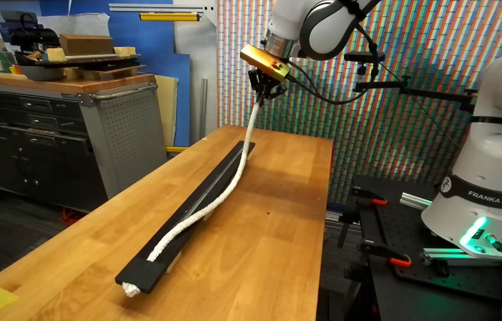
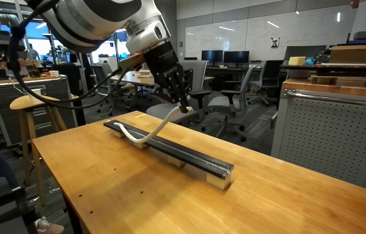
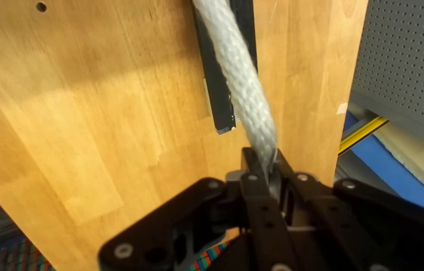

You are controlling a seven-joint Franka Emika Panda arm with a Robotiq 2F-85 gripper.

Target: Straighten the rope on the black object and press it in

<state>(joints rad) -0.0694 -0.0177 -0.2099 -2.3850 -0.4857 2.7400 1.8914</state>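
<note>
Hand [image 3: 265, 162]: nearest in the wrist view; I pinch the white braided rope [image 1: 236, 179] close to its free end, raised above the desk [image 1: 282, 240].
Near rope end: in an exterior view, tucked into the grooved black rail [image 1: 192, 204]; looks anchored, so that part seems done.
Rope middle: bowed right, out of line.
Groove [image 1: 213, 188]: far stretch bare.
Straightening and pressing: mostly ahead, I judge; pull taut, lower, push in.

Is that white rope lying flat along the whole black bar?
No: in an exterior view the rope curves up off the black bar to the gripper, which pinches it near one end.
</note>
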